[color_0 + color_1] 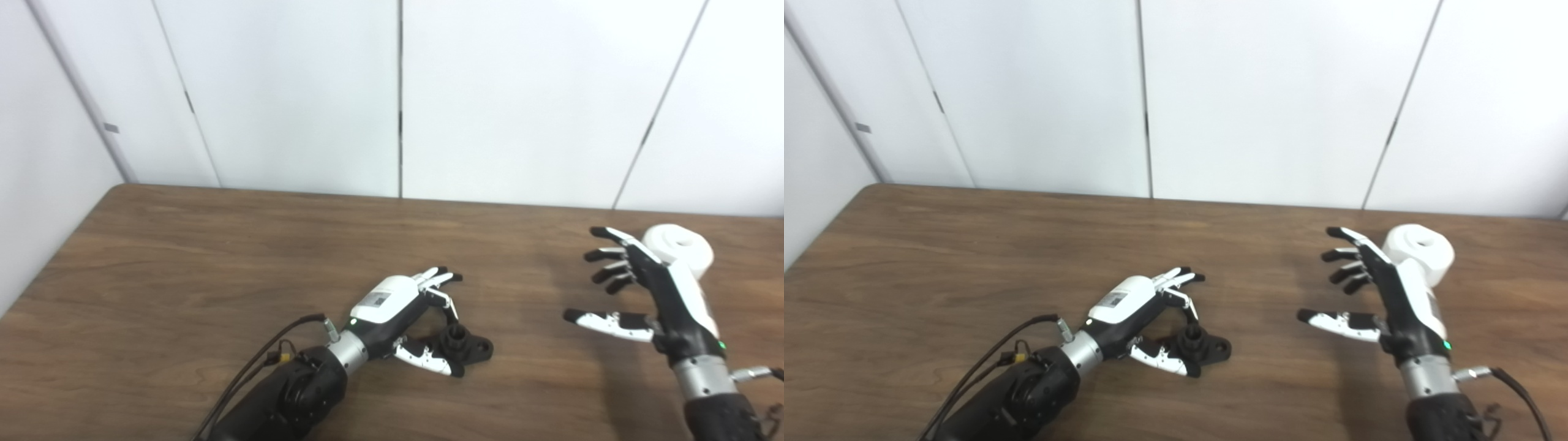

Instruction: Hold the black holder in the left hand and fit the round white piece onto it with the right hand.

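The black holder [467, 345] lies flat on the brown table, near the middle front. My left hand [404, 309] holds it from its left side, between the thumb in front and a bent finger behind. The round white piece [681, 248] stands on the table at the right, a thick ring with a hole on top. My right hand [637, 288] is open with fingers spread, held above the table just left of and in front of the white piece, partly covering it. It holds nothing.
The wooden table [245, 257] reaches back to white wall panels. Its left edge runs diagonally beside a white side wall. Black cables [257, 361] trail from my left forearm.
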